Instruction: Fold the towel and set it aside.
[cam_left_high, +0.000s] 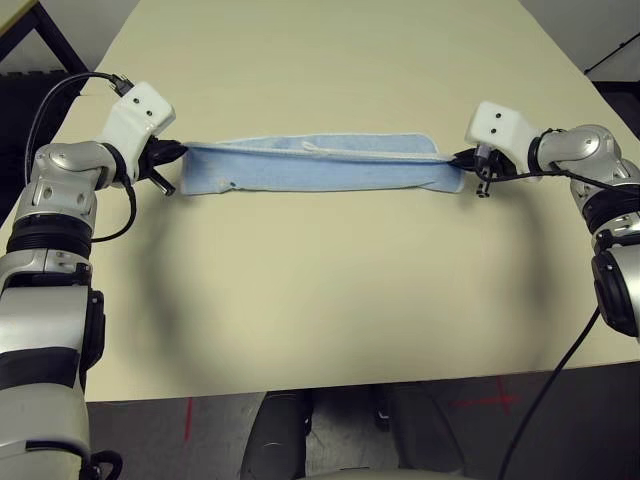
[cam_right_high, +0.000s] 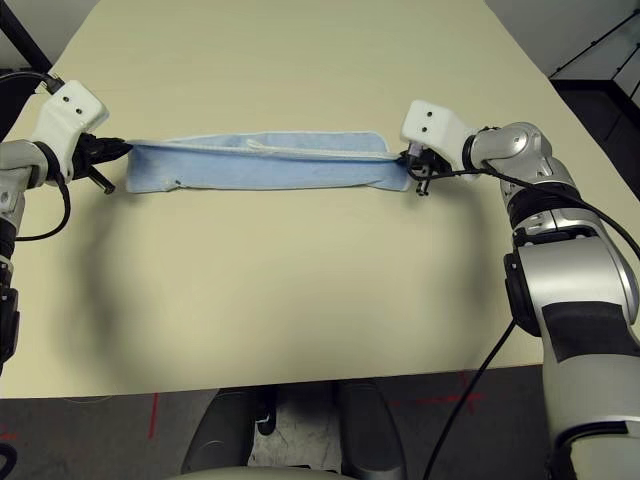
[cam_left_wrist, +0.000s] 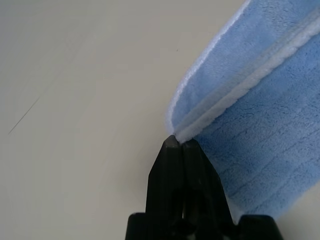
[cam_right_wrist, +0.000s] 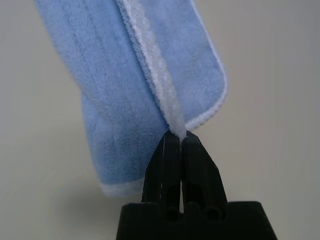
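Note:
The light blue towel is stretched into a long narrow band across the far half of the table, folded lengthwise with its white edging on top. My left gripper is shut on the towel's left end. Over at the other side, my right gripper is shut on the right end, pinching the white edging. The towel hangs slightly taut between the two grippers, close to the tabletop.
The beige table spreads wide in front of the towel and behind it. Black cables trail from both wrists. Dark floor and a black frame lie beyond the table's far left corner.

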